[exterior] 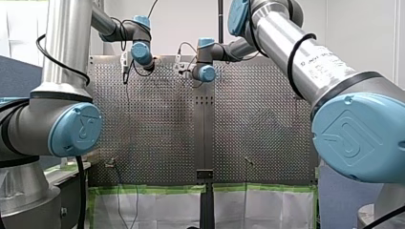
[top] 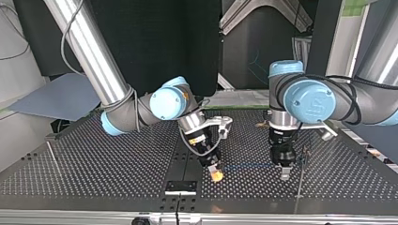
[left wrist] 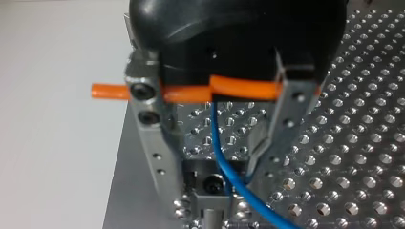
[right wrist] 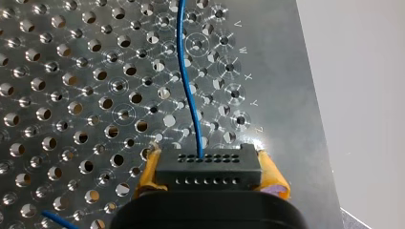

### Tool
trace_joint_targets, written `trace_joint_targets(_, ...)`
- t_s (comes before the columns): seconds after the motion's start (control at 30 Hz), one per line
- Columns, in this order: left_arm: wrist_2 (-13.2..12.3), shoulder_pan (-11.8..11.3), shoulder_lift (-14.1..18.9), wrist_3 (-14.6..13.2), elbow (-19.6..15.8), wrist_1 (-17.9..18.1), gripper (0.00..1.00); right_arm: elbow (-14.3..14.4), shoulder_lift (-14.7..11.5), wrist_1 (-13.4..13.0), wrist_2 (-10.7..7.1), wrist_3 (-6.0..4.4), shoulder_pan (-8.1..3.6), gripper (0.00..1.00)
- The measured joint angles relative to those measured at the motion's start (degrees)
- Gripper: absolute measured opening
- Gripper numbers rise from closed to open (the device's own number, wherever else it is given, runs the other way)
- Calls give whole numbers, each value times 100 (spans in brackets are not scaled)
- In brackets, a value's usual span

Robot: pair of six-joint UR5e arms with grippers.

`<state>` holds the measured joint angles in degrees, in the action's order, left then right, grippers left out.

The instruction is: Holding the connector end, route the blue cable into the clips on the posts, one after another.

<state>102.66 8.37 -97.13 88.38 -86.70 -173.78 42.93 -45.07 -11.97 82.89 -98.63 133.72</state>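
Where the top view begins at its left edge, a thin post point(top: 51, 152) stands upright on the perforated surface point(top: 117, 168), well apart from both arms. Further right, near the middle, a black bracket point(top: 180, 186) sits at the surface's near edge. Just right of it my right gripper point(top: 216, 174) hangs tilted, low over the holes, on the arm that enters from the upper left.

The right wrist view shows this gripper clenched on the connector point(right wrist: 207, 167), a black block with rows of small holes, pinched between its two yellow pads point(right wrist: 271, 172). The blue cable point(right wrist: 191, 95) leaves the connector's face and runs away across the surface ahead of the gripper.

In the top view the cable is a thin line just above the surface, stretched between the two grippers.

At the right end of that line my left gripper point(top: 285, 174) points straight down. In the left wrist view its metal fingers point(left wrist: 153, 143) are closed, their two orange tips meeting. The cable drops below the tips; I cannot tell whether it touches either finger. Under the gripper lies a metal part with a dark round hole point(left wrist: 212, 183).

Just right of this gripper, a second thin post point(top: 300, 183) stands upright. I cannot tell whether the cable reaches it.
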Motion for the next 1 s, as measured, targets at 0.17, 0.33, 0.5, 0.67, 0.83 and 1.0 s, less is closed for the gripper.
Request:
trace_joint_targets(0.17, 9, 0, 0, 77, 2, 7, 100, 0, 0, 19, 2, 0, 1, 0)
trace_joint_targets(0.33, 13, 1, 2, 113, 1, 9, 78, -1, 1, 24, 6, 0, 1, 0)
trace_joint_targets(0.5, 81, 18, 5, 124, 1, 9, 50, -1, 1, 22, 7, 3, -5, 0)
trace_joint_targets(0.67, 169, 40, 5, 117, 1, 5, 12, -2, 0, 26, 3, 8, -10, 0)
trace_joint_targets(0.83, 188, 44, 4, 110, 1, 1, 7, -6, 1, 23, 4, 9, -15, 0)
trace_joint_targets(1.0, 191, 42, 3, 113, 0, 0, 7, -7, 0, 29, 1, 9, -16, 0)
